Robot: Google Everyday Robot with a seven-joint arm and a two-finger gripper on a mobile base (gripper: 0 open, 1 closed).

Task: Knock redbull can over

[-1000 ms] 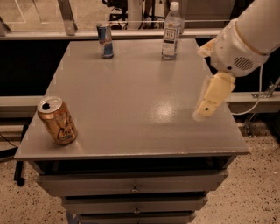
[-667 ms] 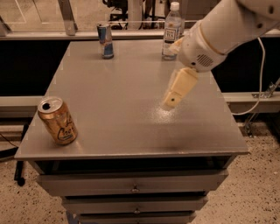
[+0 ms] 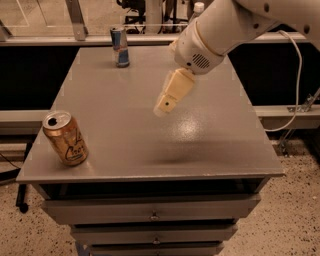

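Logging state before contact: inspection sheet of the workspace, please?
Surface: grey metal tabletop on a drawer cabinet.
Job's things: slim blue-and-silver redbull can, upright, far left, untouched.
Clutter: fat gold can standing at front left corner; white bottle cap showing behind the arm.
Grippers: cream gripper above table centre, apart from the redbull can.
Cables: white cable hanging right of the table.
Surroundings: speckled floor.
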